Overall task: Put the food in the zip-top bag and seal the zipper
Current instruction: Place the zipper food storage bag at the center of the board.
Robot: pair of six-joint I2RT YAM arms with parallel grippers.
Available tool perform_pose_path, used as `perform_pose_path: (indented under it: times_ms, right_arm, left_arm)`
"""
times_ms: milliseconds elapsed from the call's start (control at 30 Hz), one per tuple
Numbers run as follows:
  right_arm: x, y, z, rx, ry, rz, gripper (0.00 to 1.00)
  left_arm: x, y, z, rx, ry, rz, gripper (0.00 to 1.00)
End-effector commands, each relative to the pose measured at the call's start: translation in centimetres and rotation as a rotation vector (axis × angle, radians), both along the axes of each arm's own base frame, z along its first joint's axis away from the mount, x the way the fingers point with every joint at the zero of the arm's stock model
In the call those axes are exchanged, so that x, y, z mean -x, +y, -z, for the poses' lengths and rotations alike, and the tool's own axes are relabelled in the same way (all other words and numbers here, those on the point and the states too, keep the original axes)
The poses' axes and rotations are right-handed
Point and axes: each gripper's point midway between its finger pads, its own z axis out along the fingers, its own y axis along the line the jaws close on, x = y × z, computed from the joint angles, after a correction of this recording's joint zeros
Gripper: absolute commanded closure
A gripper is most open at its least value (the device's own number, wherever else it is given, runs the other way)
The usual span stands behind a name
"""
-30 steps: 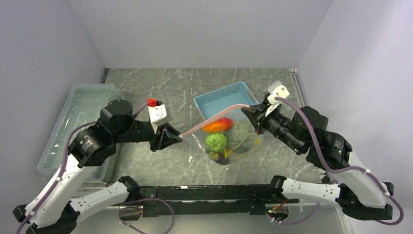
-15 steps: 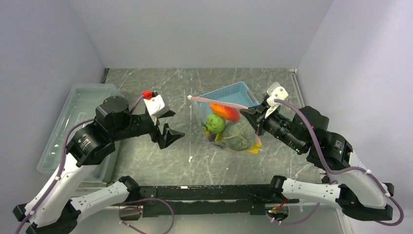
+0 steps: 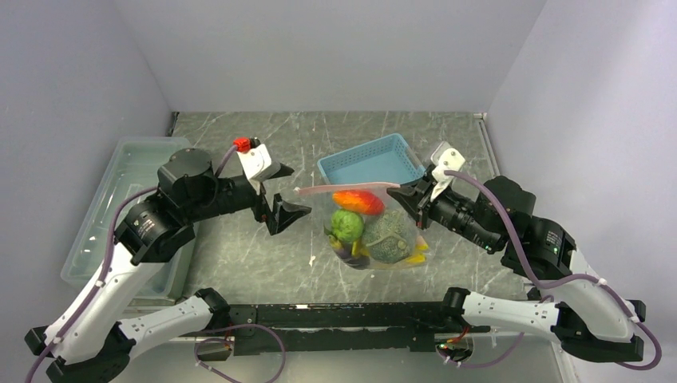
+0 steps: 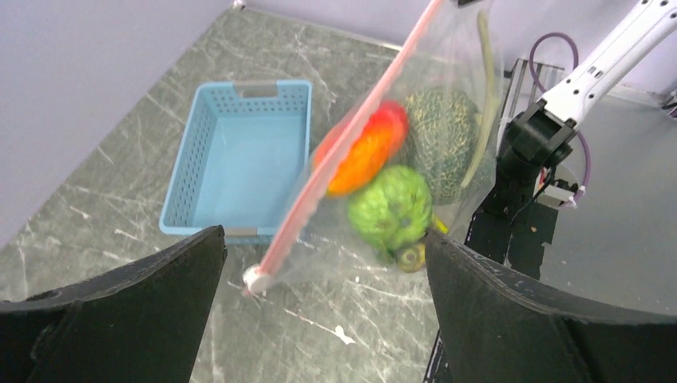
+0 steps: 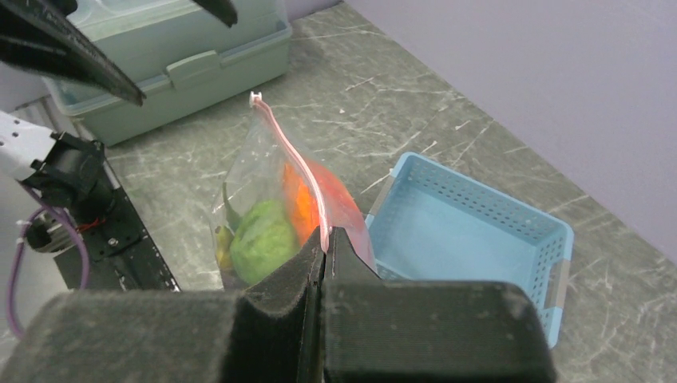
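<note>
The clear zip-top bag hangs from my right gripper, which is shut on the right end of the pink zipper. The food shows through the plastic: a red-orange fruit, a lime-green fruit, a dark green round fruit and a bit of yellow banana. My left gripper stands wide open just left of the zipper's free end, touching nothing. In the left wrist view the zipper runs diagonally ahead of that gripper. The right wrist view shows its gripper pinching the zipper.
A light-blue basket sits right behind the bag. A large translucent bin lies along the left side, under the left arm. The arms' black base rail runs along the near edge.
My left gripper let go of the zipper's left end, opened wide and drew back a little. The zipper's free end swung toward the back, and the bag now hangs from the right gripper alone.
</note>
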Motion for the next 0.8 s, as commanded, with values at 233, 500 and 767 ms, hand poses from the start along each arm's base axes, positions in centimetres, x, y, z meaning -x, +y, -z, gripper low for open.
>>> perform_pose_path:
  times_ms: [233, 500, 767]
  right_arm:
    - [2.4, 2.2, -3.0, -0.095, -0.061, -0.190, 1.00]
    - [4.0, 3.7, -3.0, -0.081, -0.062, -0.315, 1.00]
    - [4.2, 5.5, -3.3, -0.107, -0.050, -0.370, 1.00]
  left_arm:
    - [0.9, -2.3, -3.9, 0.081, -0.080, 0.147, 0.00]
    - [2.1, -3.4, -3.7, 0.083, -0.082, 0.265, 0.00]
    - [4.2, -4.4, -2.1, 0.057, -0.025, 0.430, 0.00]
